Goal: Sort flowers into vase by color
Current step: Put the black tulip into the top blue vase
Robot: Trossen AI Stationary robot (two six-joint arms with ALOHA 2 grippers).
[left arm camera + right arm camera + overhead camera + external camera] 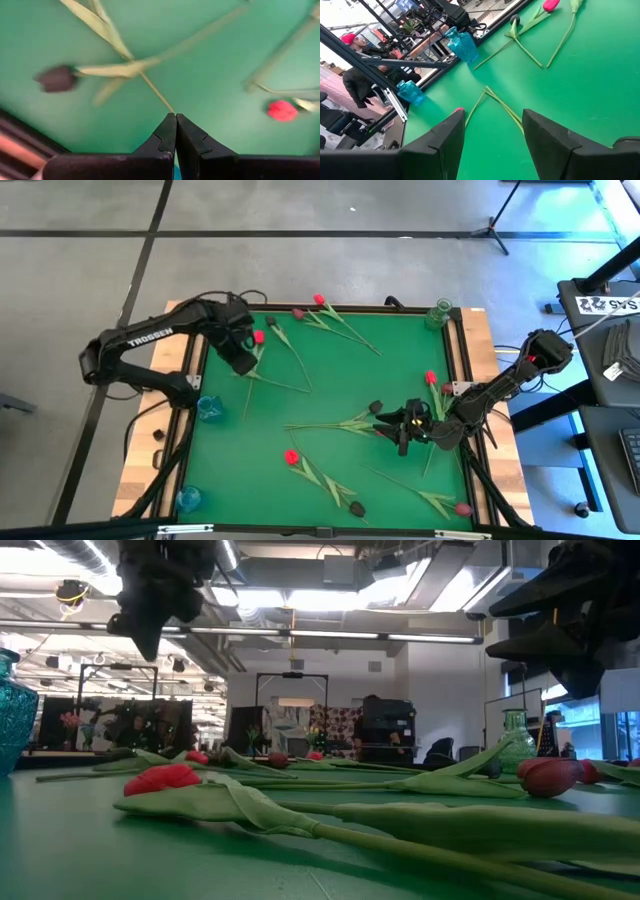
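Note:
Tulips with thin green stems lie scattered flat on the green mat [330, 370]. Red heads show at the far edge [320, 300], left [258, 337], right [431, 377] and near the front [291, 457]; dark heads lie nearby [377, 408]. My left gripper [246, 363] hangs shut above the mat's far left, pointing down. Below it lie a dark tulip [57, 78] and a red one [282, 110]. A stem [157, 92] runs behind its tips [175, 117]. My right gripper [396, 435] stands open, nearly level, above crossed stems [500, 107] at the right.
Two blue glass vases [208, 408] [188, 498] stand on the mat at the left. A green vase [438, 313] stands at the far right corner. A raised dark rim [460, 370] frames the mat. In the right wrist view a person [355, 75] stands beyond the table.

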